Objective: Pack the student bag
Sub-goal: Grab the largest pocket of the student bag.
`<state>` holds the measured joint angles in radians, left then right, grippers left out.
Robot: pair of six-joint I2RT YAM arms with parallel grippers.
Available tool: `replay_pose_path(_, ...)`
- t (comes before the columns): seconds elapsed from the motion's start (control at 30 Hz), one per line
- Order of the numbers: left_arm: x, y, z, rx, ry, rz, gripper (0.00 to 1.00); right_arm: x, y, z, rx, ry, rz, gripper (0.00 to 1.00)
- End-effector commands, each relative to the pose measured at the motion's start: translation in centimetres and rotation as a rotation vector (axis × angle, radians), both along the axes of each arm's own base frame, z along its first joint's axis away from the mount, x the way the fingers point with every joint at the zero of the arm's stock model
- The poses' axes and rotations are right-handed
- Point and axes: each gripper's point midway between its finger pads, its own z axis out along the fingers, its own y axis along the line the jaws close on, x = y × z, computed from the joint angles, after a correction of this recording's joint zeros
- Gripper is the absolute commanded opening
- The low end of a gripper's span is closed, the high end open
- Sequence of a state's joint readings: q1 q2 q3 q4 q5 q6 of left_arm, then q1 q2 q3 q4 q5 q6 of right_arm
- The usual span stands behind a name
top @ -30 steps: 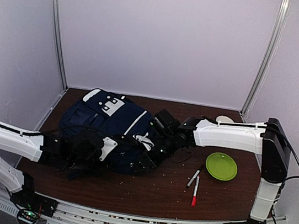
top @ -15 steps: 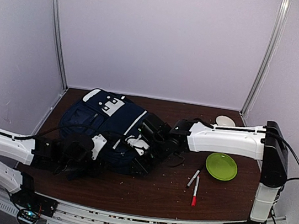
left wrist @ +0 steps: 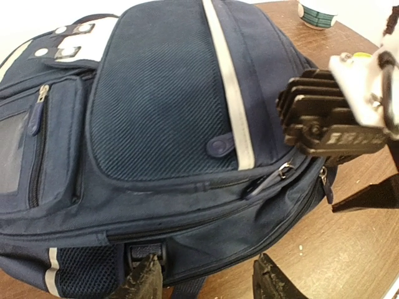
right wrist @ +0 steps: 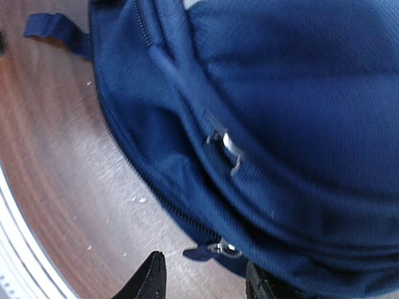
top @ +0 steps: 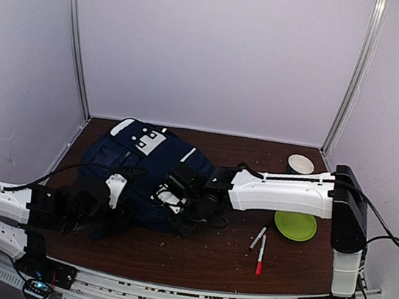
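The student bag lies flat on the brown table, navy with a white stripe and a white patch at its far end. In the left wrist view the bag fills the frame. My left gripper is open just short of the bag's near edge, with the left fingertip by a strap buckle. My right gripper is open at the bag's lower right edge. A zipper pull with a blue tab lies between its fingertips, not clamped. From above, the right gripper meets the bag's near side and the left gripper sits at the near left corner.
A green plate sits right of the bag. Two pens lie near it. A cup stands at the back right and also shows in the left wrist view, cup. Crumbs dot the table. White walls enclose three sides.
The right arm has swung left along the bag's near edge, uncovering the cup. The left arm has pulled back to the left, away from the bag, and its jaws have opened wider.
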<state>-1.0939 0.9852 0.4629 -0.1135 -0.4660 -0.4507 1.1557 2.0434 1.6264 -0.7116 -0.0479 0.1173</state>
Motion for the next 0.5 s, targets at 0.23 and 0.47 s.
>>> replay_pose_path(0.23,0.5,1.1,0.8,-0.031,-0.039,0.054,0.54,2.5,-1.2,-1.1,-0.086,-0.109,-0.081,0.23)
replay_pose_path(0.47,0.7,0.2,0.6,-0.002,-0.041,0.024,0.54,0.6,-1.9,3.0,0.047,-0.057,0.004,0.03)
